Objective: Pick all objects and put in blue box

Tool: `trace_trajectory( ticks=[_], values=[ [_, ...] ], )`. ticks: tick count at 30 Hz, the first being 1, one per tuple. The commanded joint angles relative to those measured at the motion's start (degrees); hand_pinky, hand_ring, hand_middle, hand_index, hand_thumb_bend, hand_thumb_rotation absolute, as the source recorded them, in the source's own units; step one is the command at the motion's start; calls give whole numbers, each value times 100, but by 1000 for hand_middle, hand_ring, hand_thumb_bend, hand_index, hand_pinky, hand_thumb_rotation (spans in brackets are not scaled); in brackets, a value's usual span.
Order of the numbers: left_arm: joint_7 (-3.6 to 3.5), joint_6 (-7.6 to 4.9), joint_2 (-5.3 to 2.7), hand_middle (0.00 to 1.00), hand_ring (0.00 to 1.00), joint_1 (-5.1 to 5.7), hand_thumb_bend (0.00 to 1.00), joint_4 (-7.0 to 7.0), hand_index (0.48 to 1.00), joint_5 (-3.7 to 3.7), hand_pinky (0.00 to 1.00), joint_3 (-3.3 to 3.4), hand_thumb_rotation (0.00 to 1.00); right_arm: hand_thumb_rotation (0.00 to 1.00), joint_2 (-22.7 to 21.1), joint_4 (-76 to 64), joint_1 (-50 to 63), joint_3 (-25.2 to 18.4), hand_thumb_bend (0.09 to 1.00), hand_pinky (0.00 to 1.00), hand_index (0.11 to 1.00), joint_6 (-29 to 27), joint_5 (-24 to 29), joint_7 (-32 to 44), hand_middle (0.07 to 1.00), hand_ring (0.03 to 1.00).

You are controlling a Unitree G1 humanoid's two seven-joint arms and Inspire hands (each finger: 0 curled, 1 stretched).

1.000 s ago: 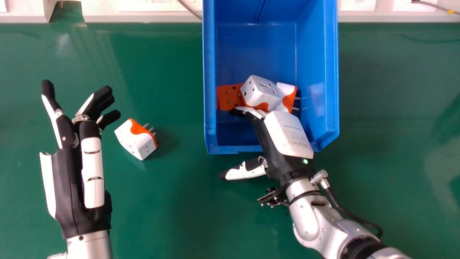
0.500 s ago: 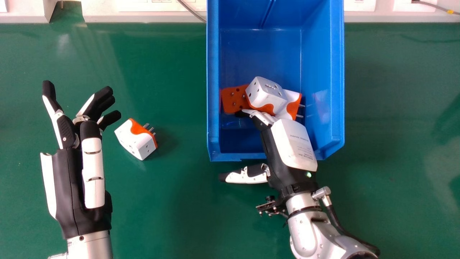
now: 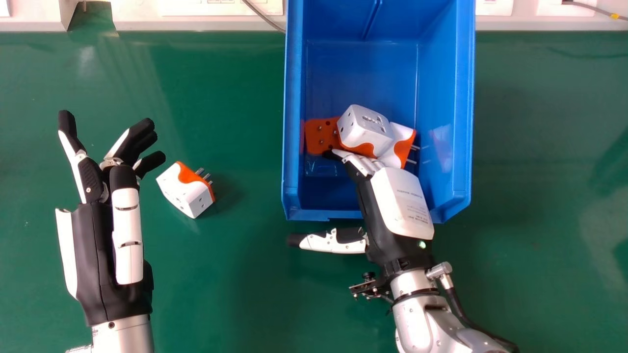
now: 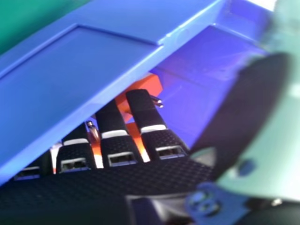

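Observation:
My left hand [image 3: 91, 255] hovers palm up at the left, fingers relaxed, holding nothing. Just to its right, a white and orange plug adaptor [image 3: 185, 190] lies on the table. Three more adaptors are inside the blue box [image 3: 314, 214]: an orange one with pins up [image 3: 320, 136], a white one [image 3: 365, 125] and another beside it [image 3: 403, 147]. My right hand [image 3: 402, 201] reaches over the box's near wall, open, fingers against the adaptors, thumb spread outside. In the right hand view, my right hand [image 4: 145, 112] has its fingers behind the box wall [image 4: 79, 79], by an orange adaptor [image 4: 149, 83].
The green table [image 3: 235, 294] surrounds the box. Along its far edge runs a pale panel [image 3: 196, 22] with a grey cable [image 3: 260, 14] hanging in front, close to the box's far left side.
The blue box and its adaptors have shifted right and a little toward me. My right hand has moved back toward me with them, its thumb spread wider. My left hand is practically still.

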Motion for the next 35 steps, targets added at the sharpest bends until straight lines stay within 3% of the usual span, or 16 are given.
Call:
trace_trajectory(
  ticks=[1,4,5,7,11,14,23,28,32,35],
  values=[
    [-77,-120,42,821,827,111,472,-265,783,30,768,-57,885,682,-1849,-689,-2918,-546,939,717,866,-1654,921,2854,872,844],
    [-76,-146,33,820,827,123,472,-255,783,49,767,-53,884,696,-1859,-749,-2853,-616,838,721,859,-1707,1013,2870,865,835],
    [-75,-152,28,820,826,127,473,-253,782,56,767,-52,884,697,-1854,-787,-2797,-671,783,720,843,-1796,1098,2828,847,822],
    [-63,-142,17,820,826,137,472,-269,782,82,767,-51,884,676,-1773,-813,-2665,-836,589,713,802,-2077,1375,2708,798,779],
    [-70,-141,8,821,827,141,470,-255,783,77,767,-56,885,684,-1589,-950,-2369,-1202,423,694,789,-2495,2124,2779,769,753],
    [-58,-126,-6,821,827,150,467,-279,783,101,768,-60,886,688,-1577,-1245,-2068,-1384,414,703,810,-2650,2715,3063,804,786],
    [-8,-51,-49,821,827,164,483,-382,783,182,769,-77,881,656,-1791,-1684,-1442,-1461,424,698,803,-3076,3220,2905,819,790],
    [-35,-18,-44,822,828,160,482,-383,784,124,770,-85,881,639,-1852,-1735,-1111,-1519,367,735,811,-3115,3422,2979,833,813],
    [-51,-74,-36,822,828,108,475,-265,784,107,770,-75,883,636,-1834,-1762,-970,-1583,339,757,810,-2996,3528,3091,842,821],
    [-79,-64,-27,822,828,130,473,-306,784,90,770,-97,883,642,-1808,-1847,-916,-1565,337,759,811,-2931,3498,3046,844,822]
  ],
)
